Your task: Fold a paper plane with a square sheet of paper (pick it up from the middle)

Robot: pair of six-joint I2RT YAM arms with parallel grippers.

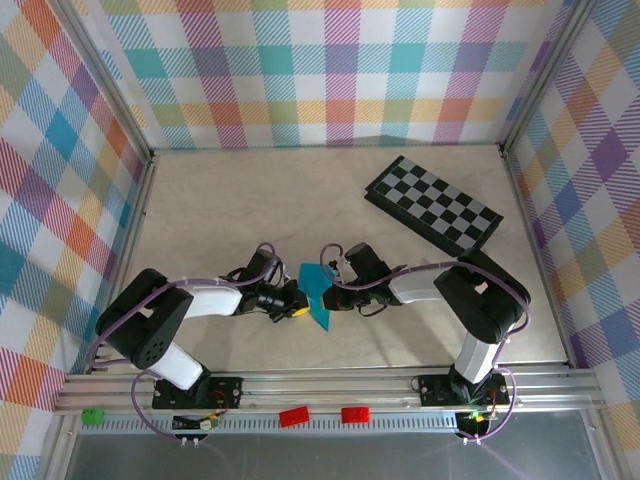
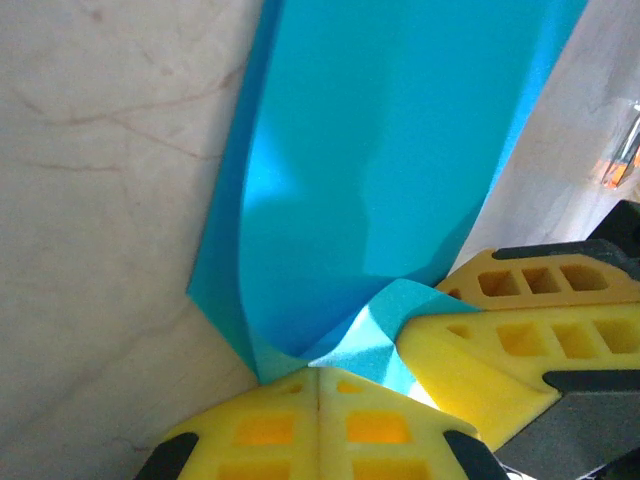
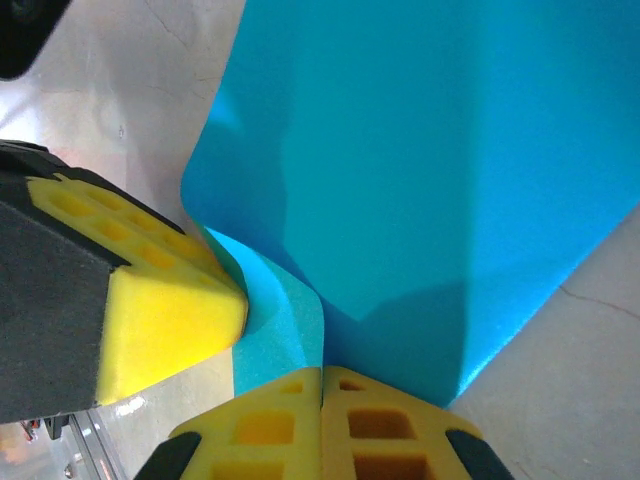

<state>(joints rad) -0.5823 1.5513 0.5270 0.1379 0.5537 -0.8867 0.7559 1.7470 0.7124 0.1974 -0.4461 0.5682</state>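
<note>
Arms low, converging over beige table [image 1: 220,210]. Left gripper [image 1: 299,308], right gripper [image 1: 336,297] both pinched tight on creased cyan sheet [image 1: 317,285]. Checkered board [image 1: 432,203] at 1 o'clock; plaid walls [image 1: 340,70].

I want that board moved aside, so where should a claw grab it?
Probably the long near edge of the board, coming in low from the arms' side: it lies flat, and that edge shows its thickness.

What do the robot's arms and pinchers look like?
The left arm and right arm have chunky black joints, white middle links and thin purple cables looping along them. The left gripper and right gripper have yellow wedge fingers with square pockets, backed in black.
</note>
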